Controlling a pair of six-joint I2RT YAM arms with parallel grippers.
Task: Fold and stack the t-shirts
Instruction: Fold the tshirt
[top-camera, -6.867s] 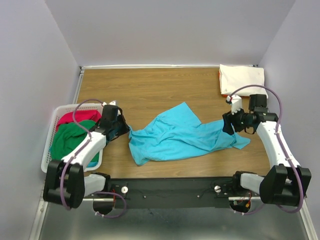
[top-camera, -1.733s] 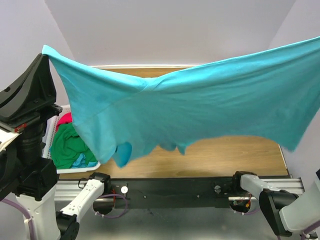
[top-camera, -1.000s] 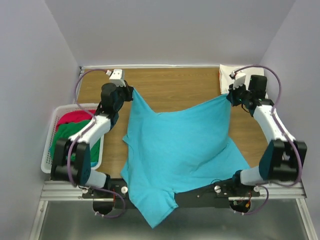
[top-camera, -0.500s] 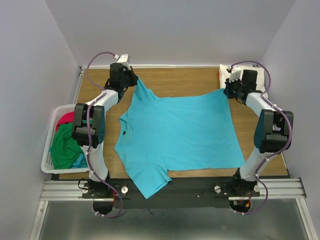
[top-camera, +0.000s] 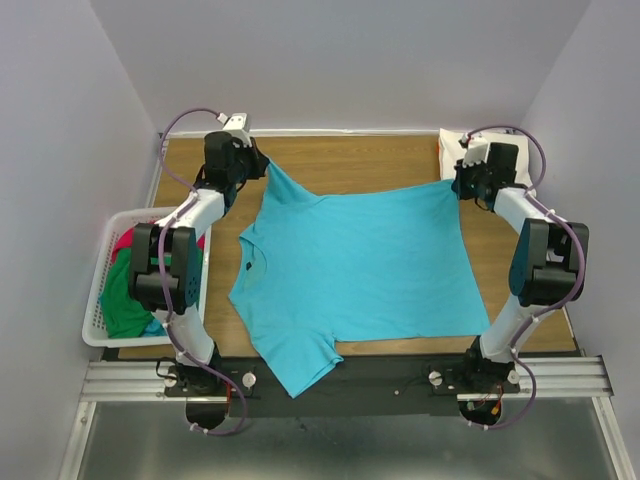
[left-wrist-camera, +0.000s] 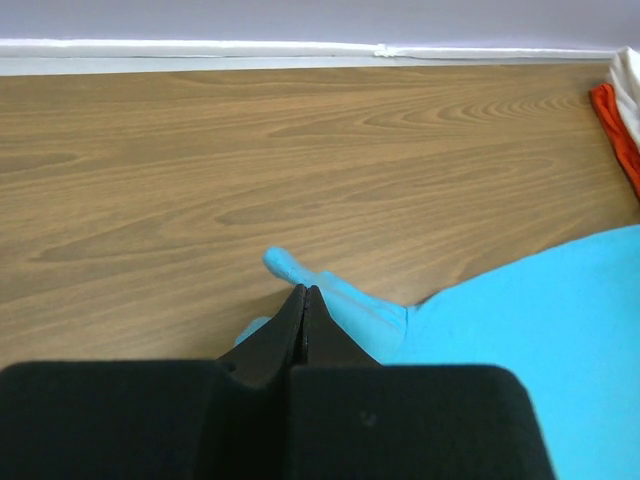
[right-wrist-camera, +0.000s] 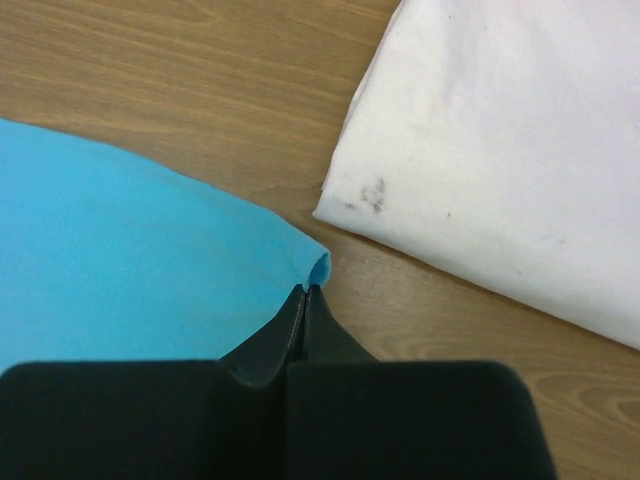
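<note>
- The turquoise t-shirt (top-camera: 350, 260) lay spread flat on the bench (top-camera: 340, 160), collar left.
- Left claw (left-wrist-camera: 303, 300) and right claw (right-wrist-camera: 306, 298) each pinched a far corner.

In the top view, we see the left arm (top-camera: 160, 268) covering part of the red t-shirt (top-camera: 121, 240) and green t-shirt (top-camera: 122, 295). The cream-white t-shirt (right-wrist-camera: 500, 130) runs off the right wrist view; the orange t-shirt (left-wrist-camera: 622, 135) shows only an edge in the left wrist view.

The brown wood-grain surface (top-camera: 350, 160) carries a spread-flat turquoise t-shirt (top-camera: 360, 265) and, far right, a folded cream-white t-shirt (top-camera: 450, 146) atop an orange t-shirt (left-wrist-camera: 610, 112).
</note>
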